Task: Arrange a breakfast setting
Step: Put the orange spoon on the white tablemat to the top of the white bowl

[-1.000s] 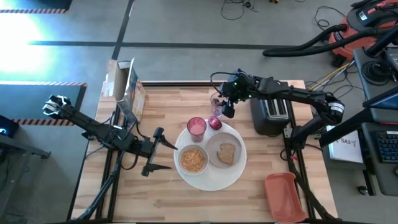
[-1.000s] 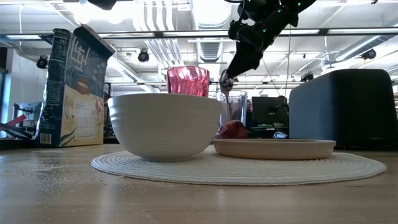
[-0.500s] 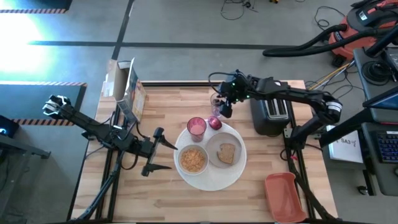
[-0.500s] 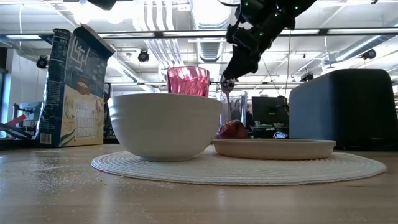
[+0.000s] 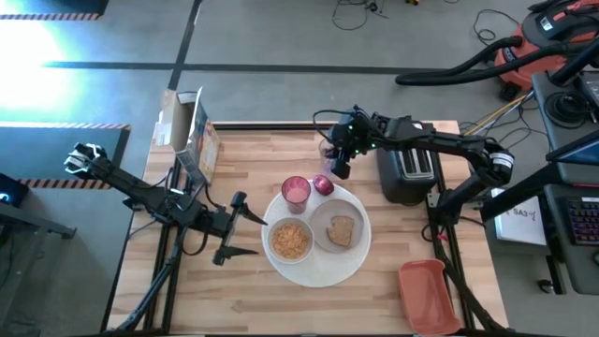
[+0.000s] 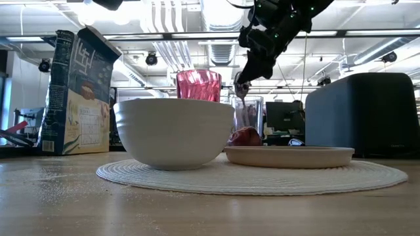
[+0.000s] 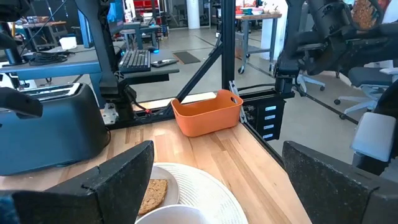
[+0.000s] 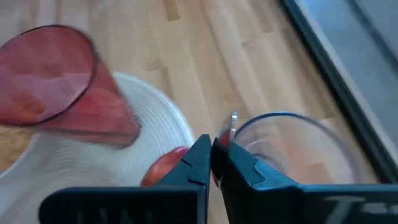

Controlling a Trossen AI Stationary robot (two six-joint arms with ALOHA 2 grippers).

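Note:
The white woven placemat (image 5: 323,273) lies at mid table. On it stand the white bowl (image 5: 290,241) filled with cereal, the pale plate (image 5: 324,221) carrying the toast slice (image 5: 341,230), the pink cup (image 5: 296,191) and the red fruit (image 5: 323,184). Just beyond the mat's far edge stands a clear glass (image 5: 327,150) with the metal spoon (image 8: 233,121) upright in it. My right gripper (image 5: 338,168) hangs over this glass, shut at the spoon's top. My left gripper (image 5: 245,229) waits open, left of the mat. My right gripper closes on the upper end of the spoon's handle (image 6: 240,85), coming down at a slant from the table's right. The fingers (image 8: 239,165) hide the exact spot of the pinch. The spoon stands nearly upright, its lower part inside the glass (image 6: 247,113).
A cereal box (image 5: 195,140) stands at the far left and a black toaster (image 5: 407,173) at the far right, close to my right arm. An orange tray (image 5: 429,295) sits at the near right corner. Bare wood lies in front of the mat.
My right gripper has shifted slightly toward the table's far left over the clear glass. The things on the placemat have stayed where they were.

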